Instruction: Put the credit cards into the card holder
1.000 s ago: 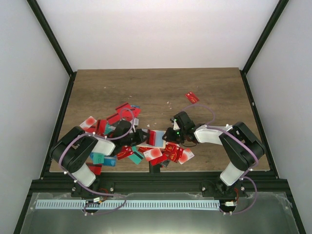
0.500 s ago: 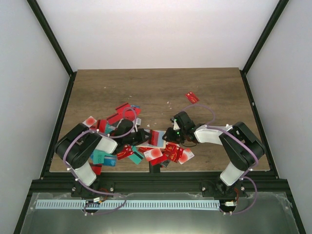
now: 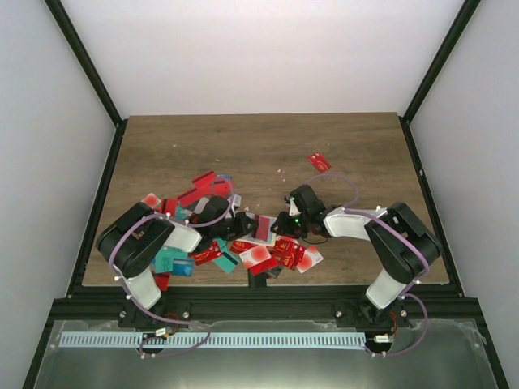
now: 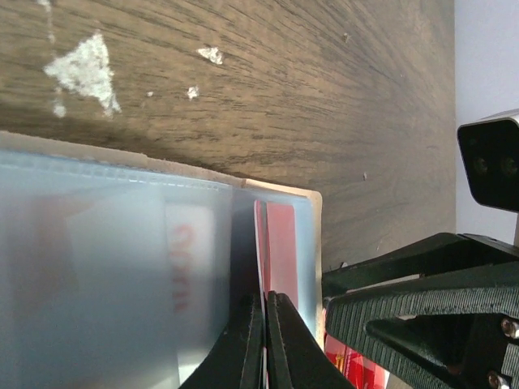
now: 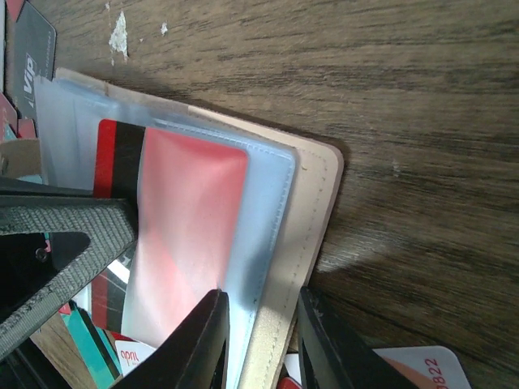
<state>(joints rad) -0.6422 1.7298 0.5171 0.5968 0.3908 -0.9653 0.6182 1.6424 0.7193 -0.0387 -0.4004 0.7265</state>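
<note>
card holder (image 5: 312, 212) edge pinched by right hand (image 5: 261, 332); left hand (image 4: 264, 303) pinches credit card (image 4: 282, 243) inside it.

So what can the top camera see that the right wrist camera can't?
Only the top view: both arms, the scattered pile of mostly red plastic cards, and one red card lying alone farther back. Only the right wrist view: a red card with a black stripe inside a clear sleeve, and the right gripper gripping the beige folding card holder by its edge. Both: that holder on the brown wooden table.

Dark wooden table (image 3: 259, 146) enclosed by plain white walls (image 3: 259, 49).
</note>
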